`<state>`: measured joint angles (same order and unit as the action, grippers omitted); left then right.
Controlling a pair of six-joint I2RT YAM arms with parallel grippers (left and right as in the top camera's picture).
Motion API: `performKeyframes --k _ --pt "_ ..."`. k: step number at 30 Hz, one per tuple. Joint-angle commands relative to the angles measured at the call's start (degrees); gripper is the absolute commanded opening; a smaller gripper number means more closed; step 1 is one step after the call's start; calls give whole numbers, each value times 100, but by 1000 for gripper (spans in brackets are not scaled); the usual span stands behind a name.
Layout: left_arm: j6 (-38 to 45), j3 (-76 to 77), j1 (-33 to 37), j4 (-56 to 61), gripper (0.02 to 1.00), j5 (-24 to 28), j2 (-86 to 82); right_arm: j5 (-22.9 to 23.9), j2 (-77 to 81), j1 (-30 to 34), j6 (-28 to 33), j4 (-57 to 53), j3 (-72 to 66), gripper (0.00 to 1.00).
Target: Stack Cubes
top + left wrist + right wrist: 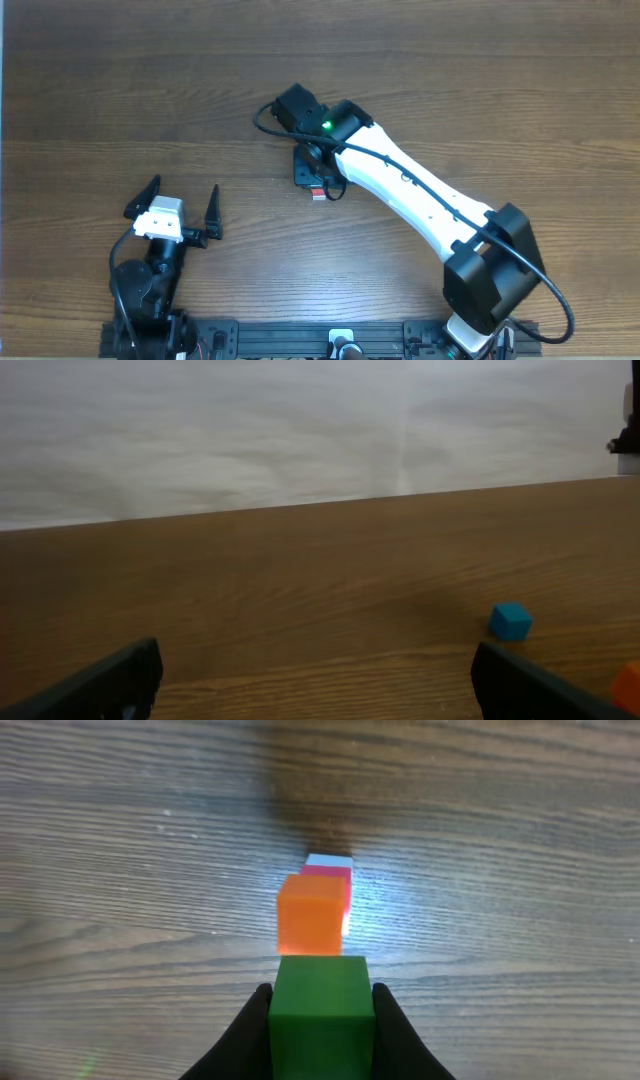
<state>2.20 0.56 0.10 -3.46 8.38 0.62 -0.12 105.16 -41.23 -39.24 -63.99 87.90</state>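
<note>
Green cube (320,1000) right up close, clamped square between the fingers of the right gripper (320,996), and just past it stands the stack: orange cube (312,915) on top, a red cube (335,873) peeking out beneath, a pale cube (328,861) at the bottom, all on the wooden table (120,840).

Now the danger. That tower looks slightly staggered, with red showing past one edge of orange, so it probably won't forgive much. Set green down off-centre and it could tip off or take the whole column with it. Come in too low and a finger or the cube's edge may clip orange sideways. Let go too high and it might bounce.

As for placement, green sits just beside the orange top from the wrist, raised and apart. By my read it's short of centred, though the angle makes that hard to call.

Over on the other side, the left gripper (180,200) rests near its base, fingers spread and empty, a blue cube (510,621) lying ahead of it.
</note>
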Motion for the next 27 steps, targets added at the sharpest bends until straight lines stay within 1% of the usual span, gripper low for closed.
performKeyframes --k 1,27 --pt "81 -24 28 -20 1000 57 -24 17 -61 31 -79 138 -68 12" --pt "81 -24 28 -20 1000 57 -24 15 374 37 -81 286 -68 12"
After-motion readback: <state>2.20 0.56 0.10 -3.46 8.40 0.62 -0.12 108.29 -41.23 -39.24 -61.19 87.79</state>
